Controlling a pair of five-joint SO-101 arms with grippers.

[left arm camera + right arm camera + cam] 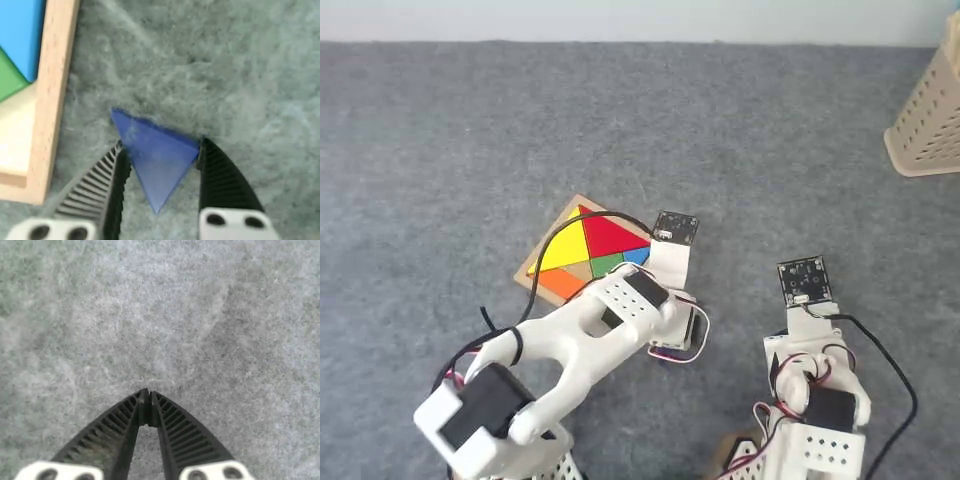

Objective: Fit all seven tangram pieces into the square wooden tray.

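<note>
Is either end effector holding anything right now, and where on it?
The left end effector appears to pinch the blue triangle across its wide end, one side against each edge. The right end effector is shut on nothing.

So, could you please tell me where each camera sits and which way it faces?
High view: fixed above, looking down at the wooden tray and both arms.
Left wrist view: on the left arm, looking past the left gripper at the blue triangle.
Right wrist view: on the right arm, looking past the shut right gripper at grey cloth.
Both high and left wrist views show the wooden tray.
</note>
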